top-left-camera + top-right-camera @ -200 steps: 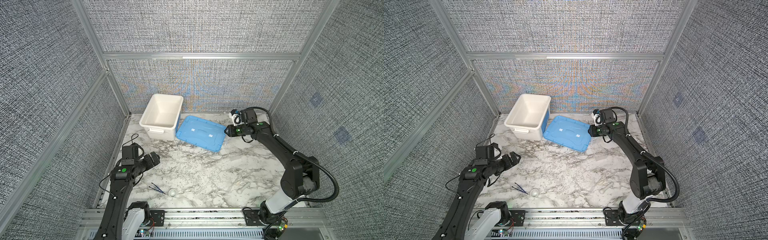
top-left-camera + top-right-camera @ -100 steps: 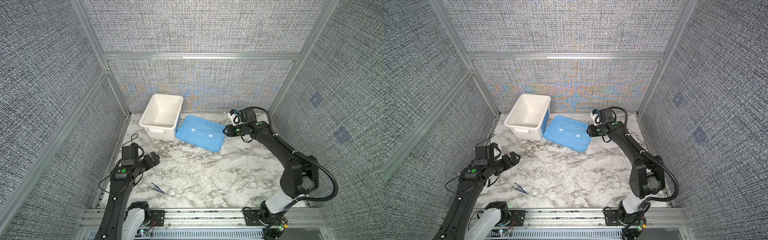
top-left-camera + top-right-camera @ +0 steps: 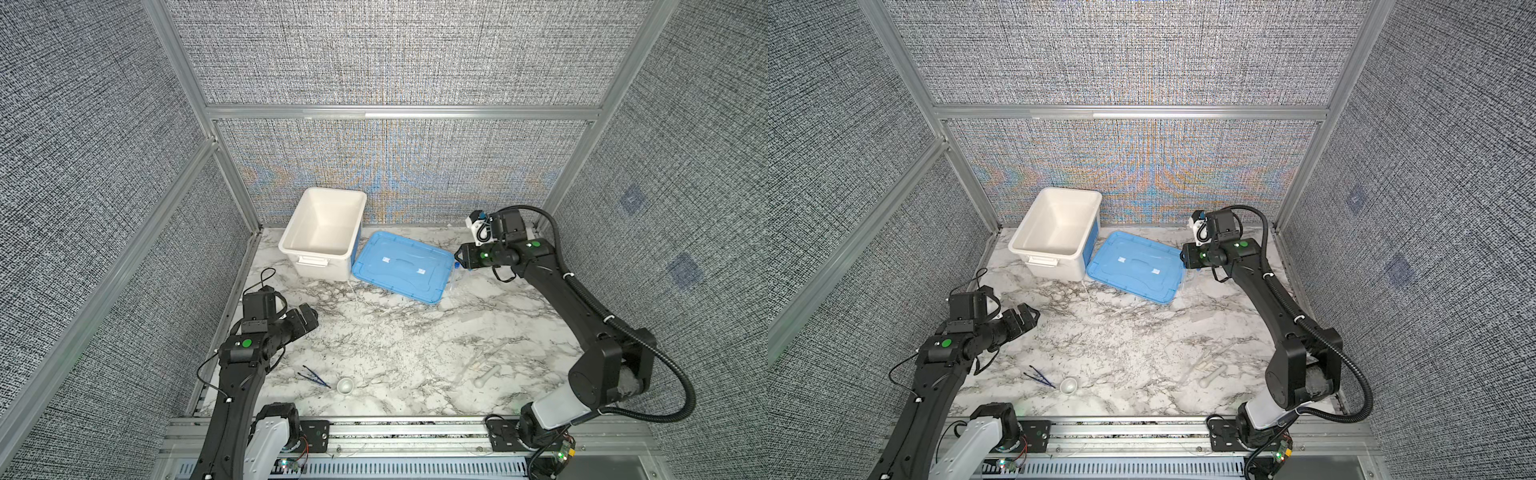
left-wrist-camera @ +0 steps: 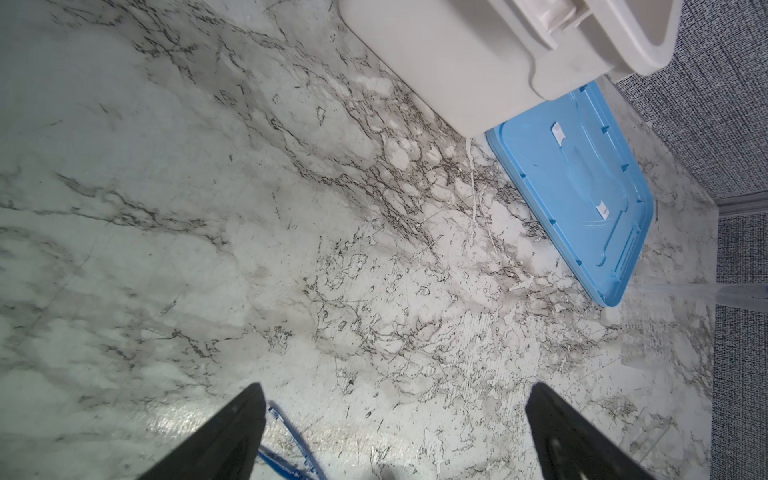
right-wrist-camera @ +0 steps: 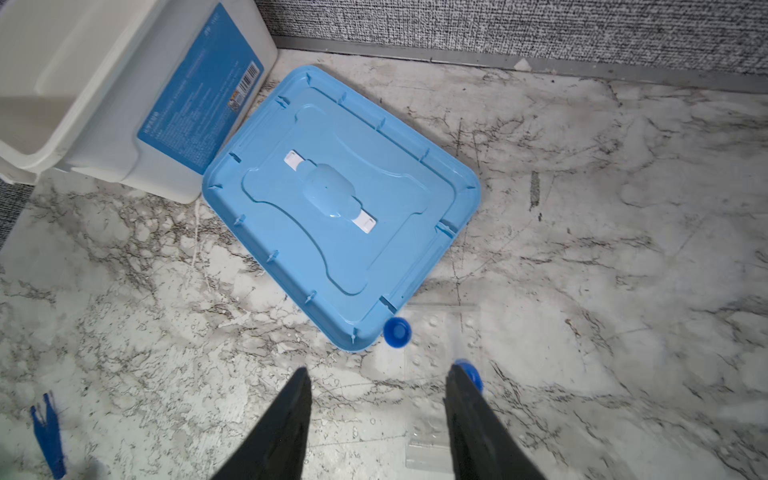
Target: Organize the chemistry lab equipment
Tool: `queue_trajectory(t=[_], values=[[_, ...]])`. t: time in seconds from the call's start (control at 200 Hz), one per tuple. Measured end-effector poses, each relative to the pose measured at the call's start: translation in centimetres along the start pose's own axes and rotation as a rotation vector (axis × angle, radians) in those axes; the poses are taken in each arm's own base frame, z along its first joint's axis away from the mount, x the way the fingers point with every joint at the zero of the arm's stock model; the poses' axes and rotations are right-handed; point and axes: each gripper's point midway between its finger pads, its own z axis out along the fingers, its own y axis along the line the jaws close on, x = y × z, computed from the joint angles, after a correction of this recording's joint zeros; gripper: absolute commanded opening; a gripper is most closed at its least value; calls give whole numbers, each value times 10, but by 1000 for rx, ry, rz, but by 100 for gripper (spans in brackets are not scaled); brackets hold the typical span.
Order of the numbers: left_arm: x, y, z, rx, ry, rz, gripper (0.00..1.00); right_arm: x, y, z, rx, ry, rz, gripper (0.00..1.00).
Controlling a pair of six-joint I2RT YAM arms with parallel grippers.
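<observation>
Tubes [image 3: 456, 266]: two blue caps are seen in the right wrist view. One [image 5: 397, 331] lies just beside a corner of the blue lid [image 5: 332, 199], the other [image 5: 471, 377] at the tip of one finger [image 5: 478, 419]. The clear bodies are hardly made out.
Clear piece [image 5: 430, 345]: dimpled plastic is seen on the marble table [image 5: 623, 208] between the caps. Whether the tubes are seated in it cannot be told.
Right gripper [image 5: 379, 370]: the jaws are parted above the table by the lid's corner, and nothing is clamped between them.
Tweezers [image 3: 314, 376]: laid flat near the front left of the table, just beside the small round dish [image 3: 345, 385].
White piece [image 3: 488, 375]: laid at the front right, well apart from the dish.
Left gripper [image 3: 312, 319]: the jaws are spread wide and nothing is held. It is poised above bare marble, between the tweezers and the white tub [image 3: 318, 266].
Tub and lid: the tub is set upright by the back wall, and the lid is laid flat just beside it.
</observation>
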Motion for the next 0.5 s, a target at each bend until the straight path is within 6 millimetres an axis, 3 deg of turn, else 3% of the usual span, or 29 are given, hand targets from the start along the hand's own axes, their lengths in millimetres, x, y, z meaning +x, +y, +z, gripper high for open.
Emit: queue_trajectory(t=[0.205, 0.5], values=[[0, 0, 1, -2, 3, -1, 99, 18, -11, 15, 45, 62, 37, 51], [1, 0, 1, -2, 4, -1, 99, 24, -16, 27, 59, 95, 55, 52]])
